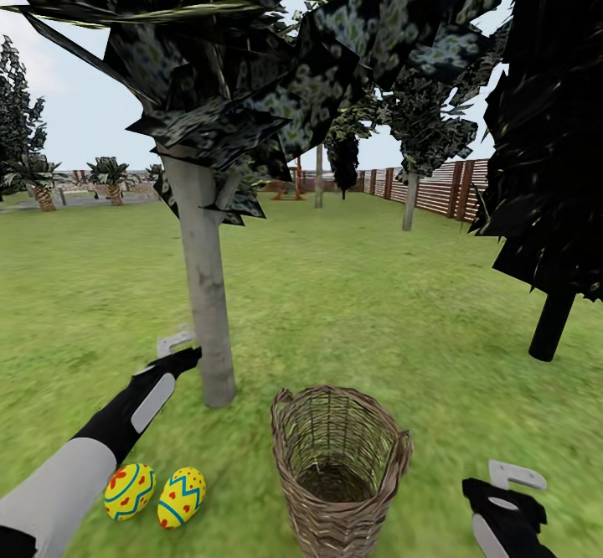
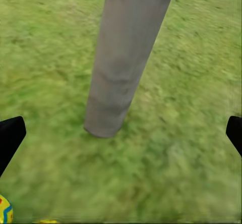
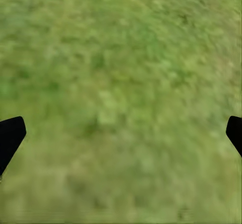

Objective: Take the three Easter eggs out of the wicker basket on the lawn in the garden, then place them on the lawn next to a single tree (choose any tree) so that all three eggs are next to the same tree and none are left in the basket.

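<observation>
Two Easter eggs (image 1: 155, 493) on lawn (image 1: 360, 307) near pale tree (image 1: 205, 290), left of wicker basket (image 1: 339, 466). Left pincer (image 1: 177, 347) beside trunk, fingers wide apart, empty. Right pincer (image 1: 515, 481) over grass right of basket, fingers apart, empty.

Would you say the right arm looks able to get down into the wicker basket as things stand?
Probably yes: the right claw is open and empty, close beside the wicker basket, whose mouth is uncovered. Nothing stands between them, though the basket looks deep.

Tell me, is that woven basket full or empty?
Apparently empty: the upright wicker basket shows bare weave inside, while two eggs lie on the grass.
</observation>
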`<state>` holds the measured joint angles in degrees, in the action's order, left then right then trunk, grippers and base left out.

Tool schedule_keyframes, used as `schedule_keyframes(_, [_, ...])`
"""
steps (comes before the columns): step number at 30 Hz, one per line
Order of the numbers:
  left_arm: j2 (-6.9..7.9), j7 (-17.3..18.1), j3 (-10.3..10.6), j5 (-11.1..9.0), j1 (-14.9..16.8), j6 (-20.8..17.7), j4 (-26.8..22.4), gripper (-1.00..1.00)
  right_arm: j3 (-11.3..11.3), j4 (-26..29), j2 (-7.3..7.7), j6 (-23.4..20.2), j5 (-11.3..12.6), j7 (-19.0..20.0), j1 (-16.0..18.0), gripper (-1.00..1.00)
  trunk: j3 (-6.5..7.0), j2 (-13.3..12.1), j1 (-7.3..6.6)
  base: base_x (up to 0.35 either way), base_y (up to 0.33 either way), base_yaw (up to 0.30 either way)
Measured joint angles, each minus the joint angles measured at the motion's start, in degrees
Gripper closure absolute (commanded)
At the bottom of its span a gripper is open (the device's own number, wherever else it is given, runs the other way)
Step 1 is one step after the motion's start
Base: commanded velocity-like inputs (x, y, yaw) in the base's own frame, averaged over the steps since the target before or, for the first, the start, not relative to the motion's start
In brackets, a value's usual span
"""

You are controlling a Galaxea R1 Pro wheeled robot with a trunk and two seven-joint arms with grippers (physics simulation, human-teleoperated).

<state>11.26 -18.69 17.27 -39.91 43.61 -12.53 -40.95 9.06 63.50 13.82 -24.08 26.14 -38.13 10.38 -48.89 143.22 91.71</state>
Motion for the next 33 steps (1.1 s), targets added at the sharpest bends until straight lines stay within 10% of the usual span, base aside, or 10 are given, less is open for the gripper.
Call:
schedule_keyframes(9, [0.87,-0.09,-0.18,0.16,-6.97,0.27,-1.14,-1.00,0.94,-0.19,-0.51,3.16,0.01,0.01,-0.01,-1.00,0.00,0.00,0.00,0.000,0.000,0.000])
schedule_keyframes(15, [5.48,0.08,-0.25,0.17,-9.89,0.84,-1.33,-1.00,1.04,-0.20,-0.58,3.59,-0.06,0.02,0.02,-1.00,0.00,0.00,0.00,0.000,0.000,0.000])
schedule_keyframes(23, [15.27,-0.15,-0.38,0.16,-10.65,2.08,-1.28,-1.00,4.45,-0.18,-0.59,6.87,-0.08,0.01,0.03,-1.00,0.01,0.00,0.00,0.000,0.000,0.000])
schedule_keyframes(29, [26.26,-0.39,-0.49,-0.02,-11.13,2.24,0.38,-1.00,8.13,-0.17,-0.55,10.62,-0.11,0.00,0.03,-1.00,0.01,0.00,-0.01,0.000,0.000,0.000])
schedule_keyframes(33, [28.87,-0.45,-0.51,-0.12,-11.80,2.32,5.03,-1.00,8.61,-0.21,-0.49,11.02,-0.15,0.00,0.02,-1.00,0.00,0.00,0.00,0.000,0.000,0.000])
